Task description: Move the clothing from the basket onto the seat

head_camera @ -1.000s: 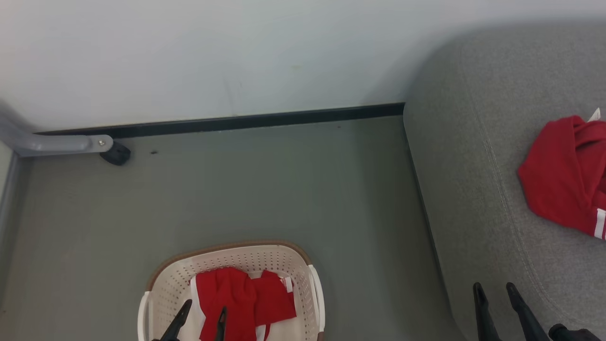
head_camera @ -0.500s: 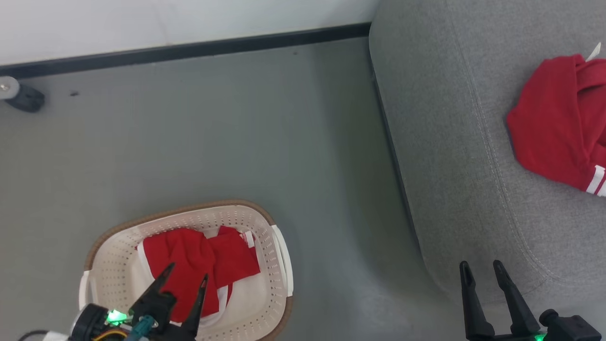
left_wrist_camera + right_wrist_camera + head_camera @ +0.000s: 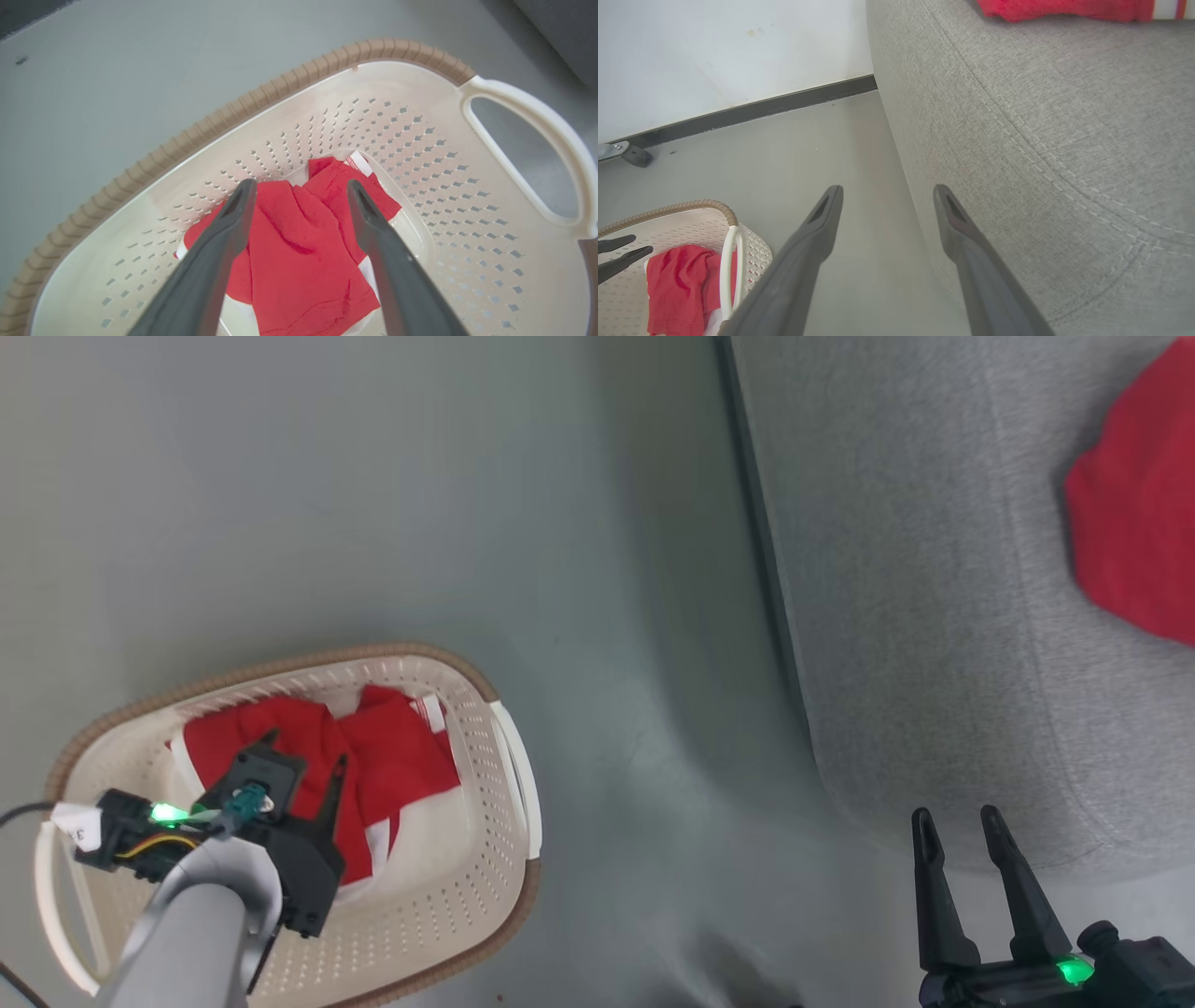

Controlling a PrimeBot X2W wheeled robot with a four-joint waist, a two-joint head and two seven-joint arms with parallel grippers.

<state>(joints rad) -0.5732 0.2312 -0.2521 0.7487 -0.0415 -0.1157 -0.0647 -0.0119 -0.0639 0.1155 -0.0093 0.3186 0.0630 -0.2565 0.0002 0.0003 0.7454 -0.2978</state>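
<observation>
Down at the lower left, the left pincer (image 3: 306, 751) hangs inside the basket (image 3: 471, 887), fingers spread wide and pointing down at the clothing (image 3: 397, 761). From the wrist, that left pincer (image 3: 300, 186) straddles a crumpled red fold of the clothing (image 3: 299, 247), one finger on either side, nothing clamped between them. Whether the tips touch the cloth, I can't tell. The clothing lies bunched at the bottom of the basket (image 3: 327, 58), a white panel peeking out beneath the red and a bit of striped trim at the far edge. The basket stands on the grey floor (image 3: 373, 476), near the seat (image 3: 915, 616) but apart from it. Over on the right, the right pincer (image 3: 957, 817) is wide open too and empty, fingertips by the seat's rounded front corner. Its wrist view has the right pincer (image 3: 888, 191) above the line where floor meets seat (image 3: 1064, 149). One red garment (image 3: 1144, 541) lies on top of the seat, well away from both pincers.
</observation>
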